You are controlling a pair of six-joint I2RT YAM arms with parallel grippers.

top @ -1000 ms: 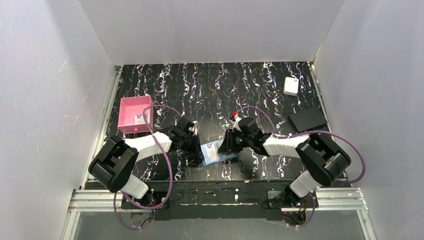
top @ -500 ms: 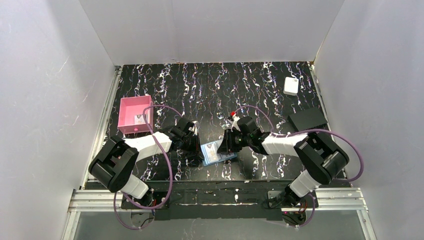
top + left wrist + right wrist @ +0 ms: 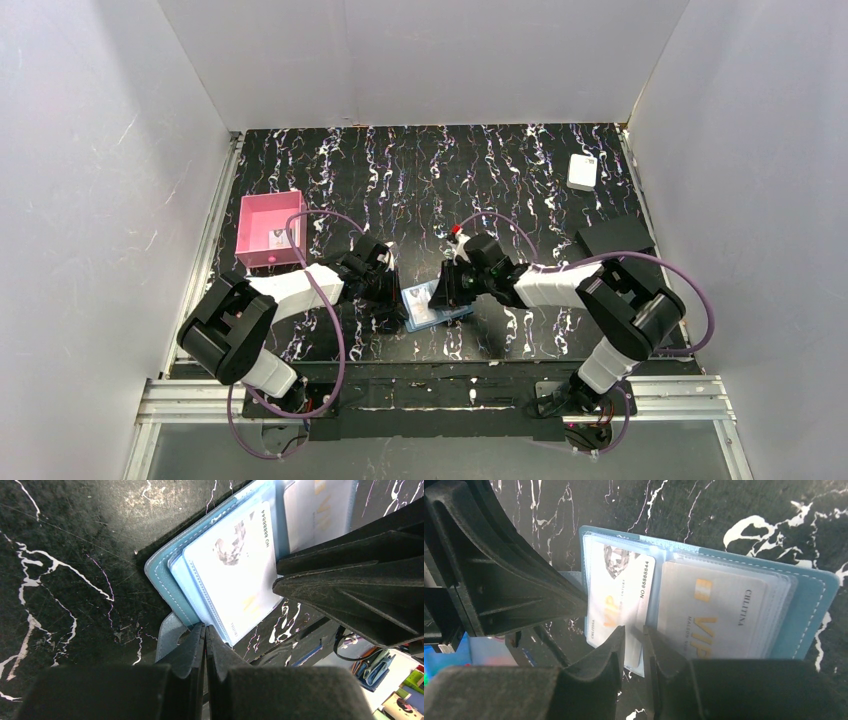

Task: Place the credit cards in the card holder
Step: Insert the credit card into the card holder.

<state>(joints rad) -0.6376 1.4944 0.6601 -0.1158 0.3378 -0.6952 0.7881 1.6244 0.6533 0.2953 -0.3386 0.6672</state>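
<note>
right gripper (image 3: pixel 634 630) jaws barely cracked, tips on the credit card (image 3: pixel 621 585) lying in the open card holder (image 3: pixel 809 595), left gripper (image 3: pixel 205 630) shut tight at the holder's edge (maybe nipping it, hard to tell), both crowded near the table (image 3: pixel 400 170) front edge.

Black desk (image 3: pixel 400 170) veined with white and purple streaks, boxed by plain white walls (image 3: pixel 430 60) on three sides, aluminium rail (image 3: pixel 700 400) along its near edge, light even.
</note>
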